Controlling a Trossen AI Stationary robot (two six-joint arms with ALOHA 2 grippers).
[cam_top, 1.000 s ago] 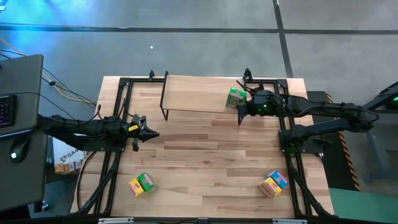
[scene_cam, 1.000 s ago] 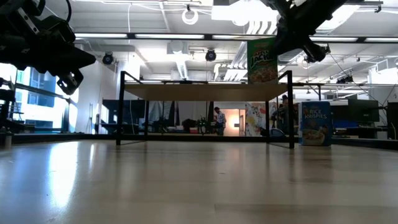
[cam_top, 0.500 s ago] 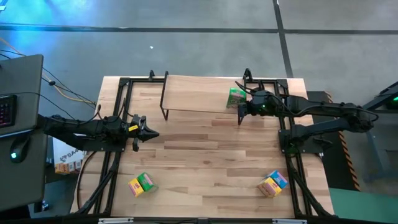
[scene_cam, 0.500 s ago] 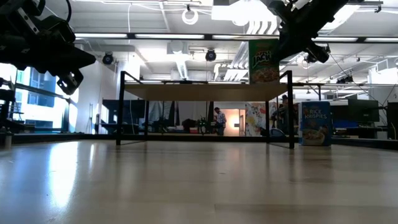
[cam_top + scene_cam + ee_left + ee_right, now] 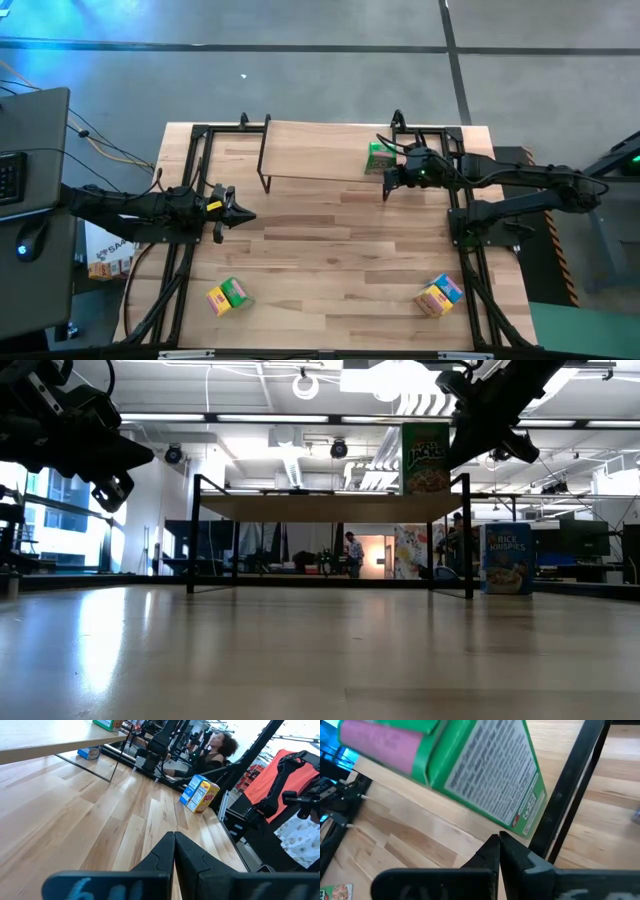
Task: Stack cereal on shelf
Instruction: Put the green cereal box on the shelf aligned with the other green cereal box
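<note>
High view shows the right gripper (image 5: 386, 177), fingers clenched and empty, at the green cereal box's (image 5: 378, 157) 4 o'clock on the shelf (image 5: 310, 150). Placement looks finished; next calls for fetching another box. The left gripper (image 5: 246, 214) waits clenched.

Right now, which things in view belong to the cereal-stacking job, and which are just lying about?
Job:
- shelf
- green box on the shelf, by the right gripper, which is shut
- yellow-green pair
- yellow-blue pair
- blue box beside the shelf

Lying about:
- keyboard
- cables
- left gripper, shut, waiting

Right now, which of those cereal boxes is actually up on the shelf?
The green cereal box, standing at the shelf's right end beside the right gripper. The other boxes in view sit on the table.
</note>
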